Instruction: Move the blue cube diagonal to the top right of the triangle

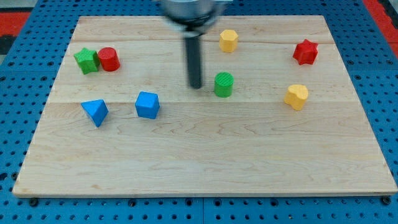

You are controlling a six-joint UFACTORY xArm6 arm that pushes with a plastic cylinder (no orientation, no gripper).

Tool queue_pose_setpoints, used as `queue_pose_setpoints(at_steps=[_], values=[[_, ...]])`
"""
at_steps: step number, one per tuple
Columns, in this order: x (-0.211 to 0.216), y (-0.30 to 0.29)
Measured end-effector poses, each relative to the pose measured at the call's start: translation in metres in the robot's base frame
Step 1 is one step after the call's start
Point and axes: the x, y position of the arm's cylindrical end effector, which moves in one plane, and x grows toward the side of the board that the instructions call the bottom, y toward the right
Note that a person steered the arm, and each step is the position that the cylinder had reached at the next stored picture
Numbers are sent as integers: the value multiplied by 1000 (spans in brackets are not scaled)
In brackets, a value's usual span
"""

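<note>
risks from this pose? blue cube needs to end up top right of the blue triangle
1. My tip sits up and to the view's right of the blue cube; pushing from here would drive it down-left, the wrong way.
2. The green cylinder sits just right of my tip; a loose swing around could knock it.
3. The blue triangle lies close left of the cube; overshoot could shift the reference.

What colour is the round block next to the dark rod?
Green: the small green cylinder block, just right of my tip, seen in the camera view.
</note>
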Motion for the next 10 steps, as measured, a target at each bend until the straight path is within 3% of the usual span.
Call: queue_pose_setpoints(at_steps=[1, 2, 3, 4, 5, 6, 7, 8, 9, 10], values=[[-105, 48], [-2, 49], [153, 61], [209, -79], [160, -139], [41, -129], [19, -59], [107, -20], [47, -69], [-24, -165]])
